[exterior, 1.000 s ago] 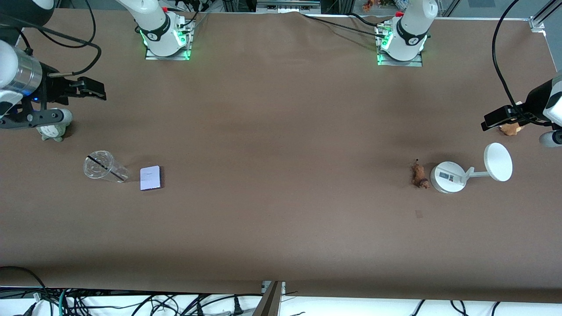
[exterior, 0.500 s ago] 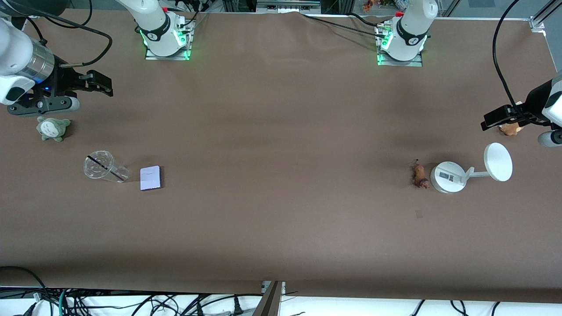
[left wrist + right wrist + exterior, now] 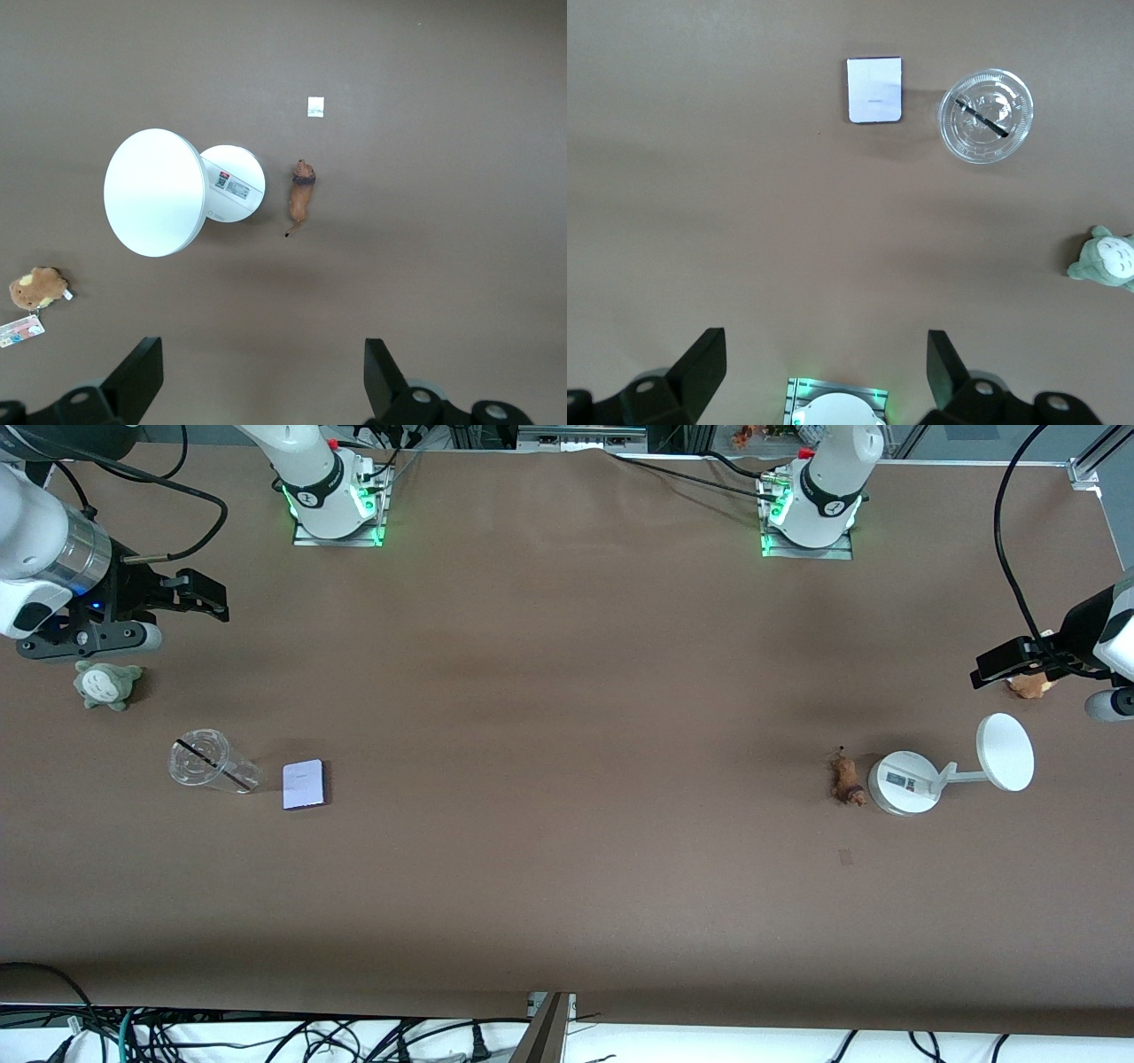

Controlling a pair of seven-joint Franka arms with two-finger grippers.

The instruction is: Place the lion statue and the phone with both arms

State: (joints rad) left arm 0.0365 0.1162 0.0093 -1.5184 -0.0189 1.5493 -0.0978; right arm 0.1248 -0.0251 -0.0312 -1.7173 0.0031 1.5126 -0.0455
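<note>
The lion statue (image 3: 847, 779), slim and orange-brown, lies on the table toward the left arm's end, beside a white stand's base; it also shows in the left wrist view (image 3: 301, 195). The phone (image 3: 304, 784), a pale flat slab with a dark edge, lies toward the right arm's end beside a clear cup; it also shows in the right wrist view (image 3: 874, 89). My left gripper (image 3: 997, 664) (image 3: 261, 381) is open and empty, high over the table by a brown plush. My right gripper (image 3: 199, 596) (image 3: 824, 372) is open and empty, high over bare table by a green plush.
A white round-based stand (image 3: 904, 782) with a disc (image 3: 1005, 751) stands next to the lion. A brown plush (image 3: 1028, 685) lies near the left gripper. A clear cup (image 3: 211, 762) stands upright by the phone. A green plush (image 3: 106, 685) sits near the right gripper.
The right arm has come down slightly and drawn back toward its base, uncovering the green plush; it has hardly moved in the last half second. The left arm has not moved.
</note>
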